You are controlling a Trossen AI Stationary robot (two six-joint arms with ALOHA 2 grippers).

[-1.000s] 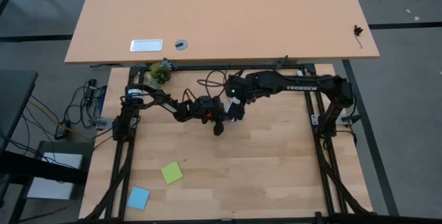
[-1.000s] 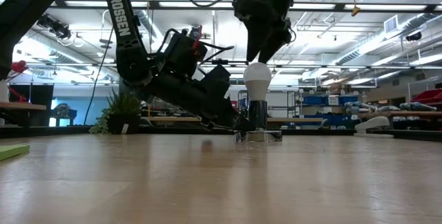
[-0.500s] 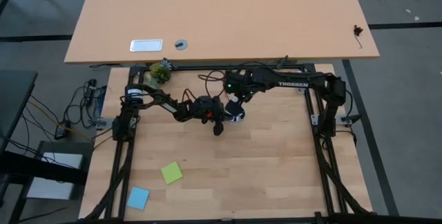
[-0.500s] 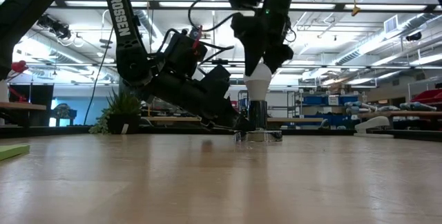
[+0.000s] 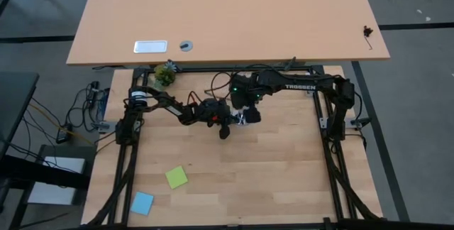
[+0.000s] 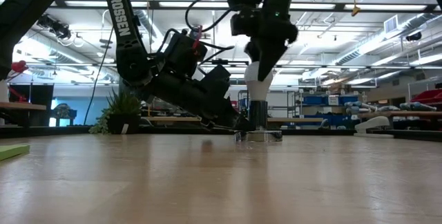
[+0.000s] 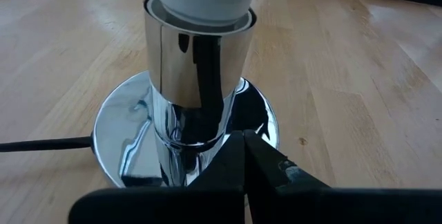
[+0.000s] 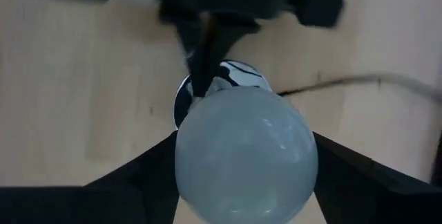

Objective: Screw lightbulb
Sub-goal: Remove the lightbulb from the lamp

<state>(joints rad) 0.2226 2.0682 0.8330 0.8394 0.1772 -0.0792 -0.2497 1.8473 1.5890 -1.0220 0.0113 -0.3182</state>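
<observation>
the lightbulb point(image 6: 259, 84) stands upright in the socket point(image 7: 197, 79), right claw point(image 6: 266, 58) gripping its top.

The round white lightbulb point(image 8: 246, 151) is filling the middle of the picture. Two dark fingers point(image 8: 141, 165) of the right gripper point(image 8: 246, 175) are pressing on it, one on each side. Under the bulb, a shiny silver socket base point(image 8: 224, 79) is peeking out on the wooden counter point(image 8: 83, 79). A thin black cord point(image 8: 345, 82) is running away from the base. The other arm's gripper point(image 8: 207, 51) is reaching down and touching the base.
</observation>
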